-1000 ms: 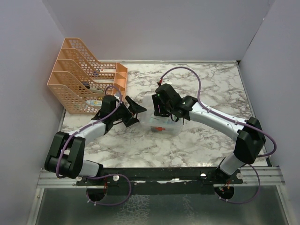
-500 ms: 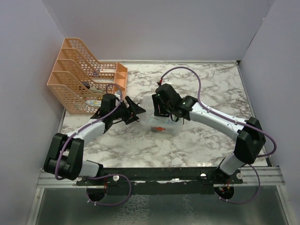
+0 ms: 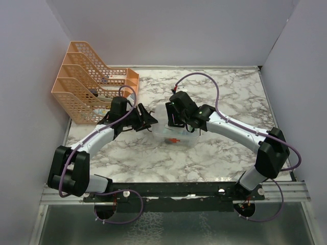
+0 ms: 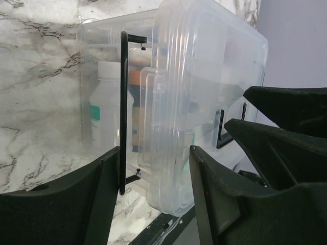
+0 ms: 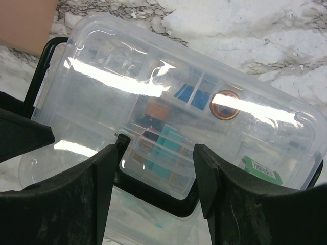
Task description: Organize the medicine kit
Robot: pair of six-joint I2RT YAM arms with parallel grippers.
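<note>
Left claw spread wide, clear medicine box edge between its fingers, right claw wide over lid

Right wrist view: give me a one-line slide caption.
Right tool, fingers apart, faces the clear medicine box lid; marble table behind.

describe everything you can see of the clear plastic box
The clear plastic box is a rounded case with a stepped lid and black wire handle. It lies flat on the marble table, lid on. Inside show a white bottle, teal and blue packets, a coppery disc. The left gripper and right gripper hover at it, jaws open; contact unclear.
</note>
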